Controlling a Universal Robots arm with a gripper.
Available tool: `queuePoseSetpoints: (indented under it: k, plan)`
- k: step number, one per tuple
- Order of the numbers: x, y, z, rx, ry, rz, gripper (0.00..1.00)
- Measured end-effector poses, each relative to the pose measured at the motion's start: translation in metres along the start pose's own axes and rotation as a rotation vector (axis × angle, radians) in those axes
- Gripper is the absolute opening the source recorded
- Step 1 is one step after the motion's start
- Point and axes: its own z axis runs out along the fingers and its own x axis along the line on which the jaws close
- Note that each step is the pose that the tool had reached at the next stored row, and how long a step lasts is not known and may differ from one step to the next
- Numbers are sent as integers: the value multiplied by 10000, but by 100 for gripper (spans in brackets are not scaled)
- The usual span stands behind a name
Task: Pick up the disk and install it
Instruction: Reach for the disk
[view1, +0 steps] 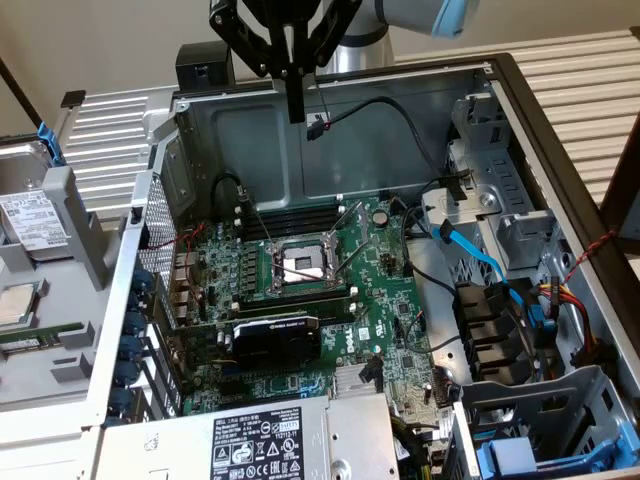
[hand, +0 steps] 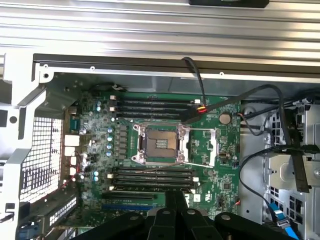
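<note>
The disk (view1: 28, 218), silver-grey with a white printed label and a blue rail at its far end, rests in a grey holder outside the case at the exterior view's left. My gripper (view1: 296, 112) hangs high over the far side of the open computer case, well to the right of the disk, its black fingers pressed together and holding nothing. In the wrist view the gripper (hand: 175, 202) looks straight down on the green motherboard (hand: 165, 150) and its bare processor socket (hand: 159, 144).
A square silver processor chip (view1: 15, 303) lies just in front of the disk. The grey power-supply box (view1: 270, 440) fills the case's near side. Metal drive bays (view1: 495, 215), blue and black cables (view1: 480, 260) and a blue carrier (view1: 520, 458) crowd the exterior view's right.
</note>
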Motion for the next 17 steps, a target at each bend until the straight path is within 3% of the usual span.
queuePoseSetpoints:
  k: [5, 17]
  plan:
    - [97, 3, -3, 3, 4, -20, 11]
    - [599, 18, -12, -13, 6, -63, 11]
